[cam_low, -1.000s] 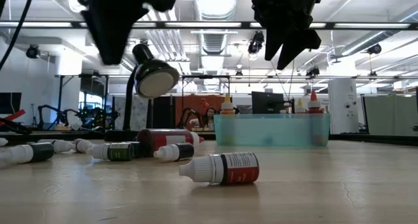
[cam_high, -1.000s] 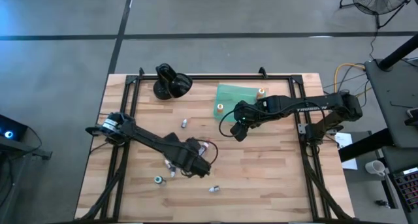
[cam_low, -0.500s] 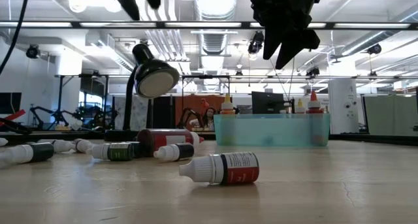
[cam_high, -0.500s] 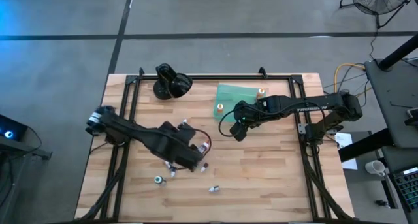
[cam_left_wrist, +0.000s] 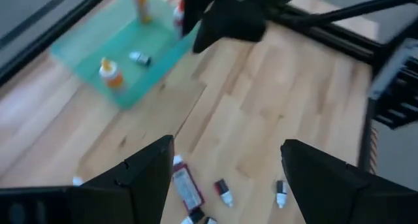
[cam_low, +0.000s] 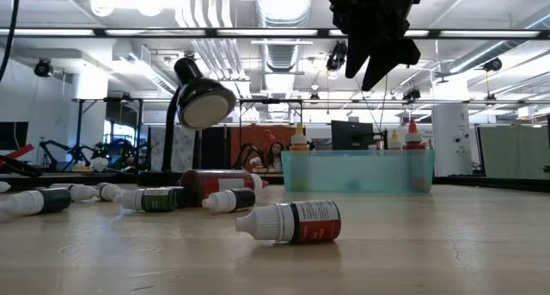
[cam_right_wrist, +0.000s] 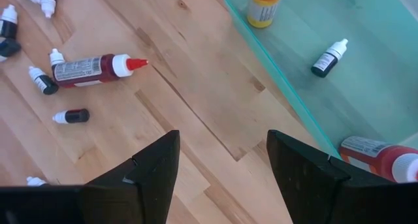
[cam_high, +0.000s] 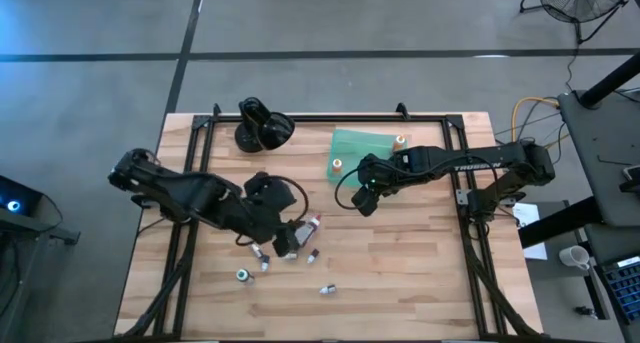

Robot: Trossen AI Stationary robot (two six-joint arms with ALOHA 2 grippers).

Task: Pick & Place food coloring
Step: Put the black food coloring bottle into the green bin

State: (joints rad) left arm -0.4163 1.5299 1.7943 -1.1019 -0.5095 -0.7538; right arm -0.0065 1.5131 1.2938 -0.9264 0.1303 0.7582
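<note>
A: Where are the food coloring bottles?

B: Most lie scattered on the wooden bench, below the left claw, which hangs over them released and empty. Four more are in the teal tray: two orange-capped ones upright, a small dark one lying flat.

A: And the right claw?

B: Released too, empty, above the tray's near edge. The fourth bottle, red, is cut off at the picture's edge.
</note>
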